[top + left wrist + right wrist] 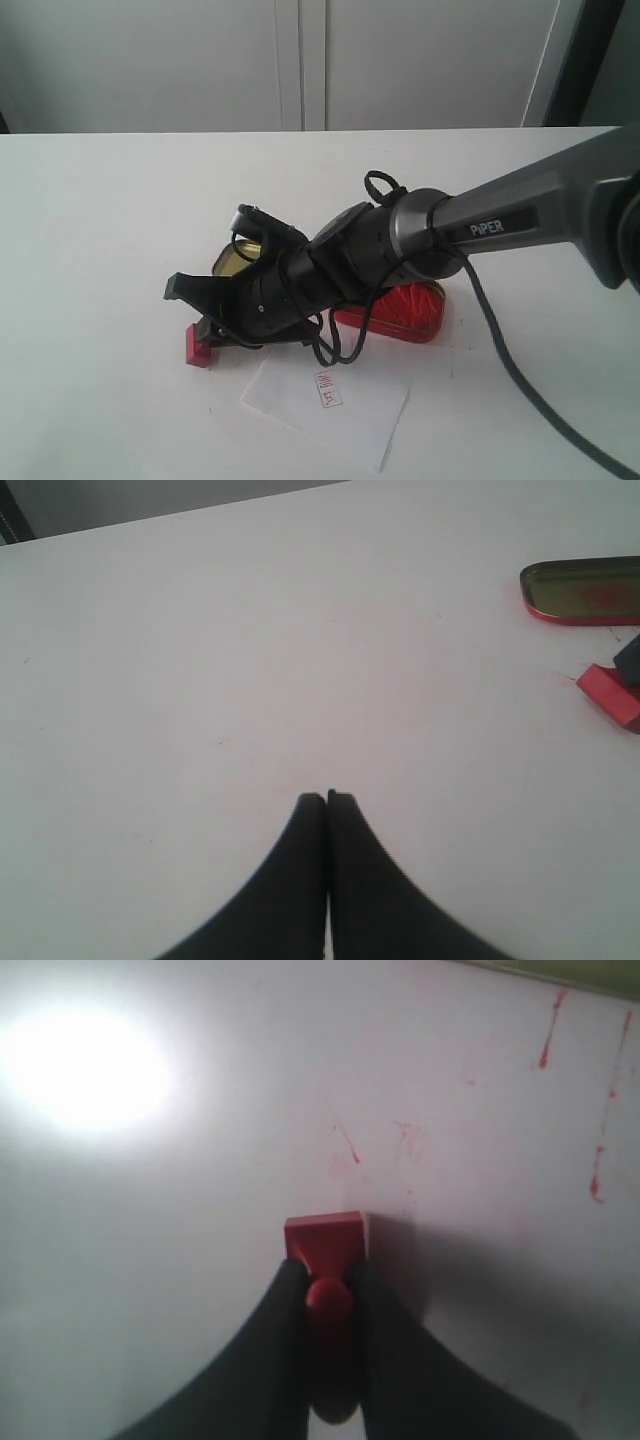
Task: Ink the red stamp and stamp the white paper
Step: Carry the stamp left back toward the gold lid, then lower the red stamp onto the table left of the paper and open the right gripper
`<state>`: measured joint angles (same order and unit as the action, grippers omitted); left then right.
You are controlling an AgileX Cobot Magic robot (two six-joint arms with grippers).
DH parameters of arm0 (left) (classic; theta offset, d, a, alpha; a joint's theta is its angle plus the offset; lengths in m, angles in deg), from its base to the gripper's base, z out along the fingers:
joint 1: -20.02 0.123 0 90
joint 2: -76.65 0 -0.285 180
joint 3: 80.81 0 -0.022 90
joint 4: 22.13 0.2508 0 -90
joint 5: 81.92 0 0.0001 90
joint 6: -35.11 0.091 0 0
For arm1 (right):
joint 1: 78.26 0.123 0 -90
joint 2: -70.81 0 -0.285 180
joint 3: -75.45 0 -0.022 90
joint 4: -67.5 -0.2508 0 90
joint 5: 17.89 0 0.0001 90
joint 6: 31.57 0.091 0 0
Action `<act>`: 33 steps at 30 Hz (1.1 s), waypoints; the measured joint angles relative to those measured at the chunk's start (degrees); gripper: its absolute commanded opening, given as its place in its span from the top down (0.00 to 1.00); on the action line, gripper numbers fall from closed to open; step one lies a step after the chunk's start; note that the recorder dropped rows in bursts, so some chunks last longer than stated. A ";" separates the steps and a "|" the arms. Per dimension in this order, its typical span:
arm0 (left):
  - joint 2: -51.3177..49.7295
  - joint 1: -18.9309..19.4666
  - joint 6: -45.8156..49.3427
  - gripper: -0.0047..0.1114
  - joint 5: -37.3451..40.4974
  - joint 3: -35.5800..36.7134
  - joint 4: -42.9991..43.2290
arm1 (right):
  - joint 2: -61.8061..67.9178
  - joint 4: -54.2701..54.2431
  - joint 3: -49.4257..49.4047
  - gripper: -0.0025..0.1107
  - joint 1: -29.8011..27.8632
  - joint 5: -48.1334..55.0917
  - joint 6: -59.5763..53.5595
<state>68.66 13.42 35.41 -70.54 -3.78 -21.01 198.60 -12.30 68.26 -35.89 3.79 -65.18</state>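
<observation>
My right gripper (328, 1282) is shut on the narrow knob of the red stamp (325, 1238). The stamp's flat base faces the table, low over it or on it; I cannot tell which. In the exterior view the right arm reaches across to the left. There the right gripper (207, 336) holds the red stamp (196, 349) just left of the white paper (330, 412), which carries a small red mark (327, 388). My left gripper (327, 798) is shut on nothing over bare table, with the red stamp (606, 692) off to one side.
A red tin of ink paste (405, 310) lies behind the paper, partly hidden by the arm. A shallow gold lid (236, 262) sits beside it, and the gold lid (583, 590) also shows in the left wrist view. Red ink smears (345, 1145) mark the table by the stamp.
</observation>
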 measured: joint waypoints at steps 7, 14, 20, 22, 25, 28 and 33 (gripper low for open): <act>0.00 0.00 0.00 0.96 0.00 0.00 0.00 | 0.00 0.70 0.00 0.76 0.00 -1.25 -0.12; 0.00 0.00 0.00 0.96 0.00 0.00 0.00 | 0.00 1.45 -0.61 0.70 0.00 -5.47 -0.22; 0.00 0.00 0.00 0.96 0.00 0.00 0.00 | -0.10 1.33 -1.02 0.70 0.00 -7.51 -0.22; 0.00 0.00 0.00 0.96 0.00 0.00 0.00 | -0.10 1.33 -1.02 0.70 0.00 -8.68 -0.22; 0.00 0.00 0.00 0.96 0.00 0.00 0.00 | -0.10 1.33 -1.02 0.70 0.00 -9.51 -0.22; 0.00 0.00 0.00 0.96 0.00 0.00 0.00 | -0.19 1.33 -1.02 0.70 0.00 -10.24 -0.22; 0.00 0.00 0.00 0.96 0.00 0.00 0.00 | -0.23 1.46 -1.13 0.61 0.00 -10.59 -0.22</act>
<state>68.66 13.42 35.41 -70.54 -3.78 -21.01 198.37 -10.84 67.13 -35.89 -6.80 -65.40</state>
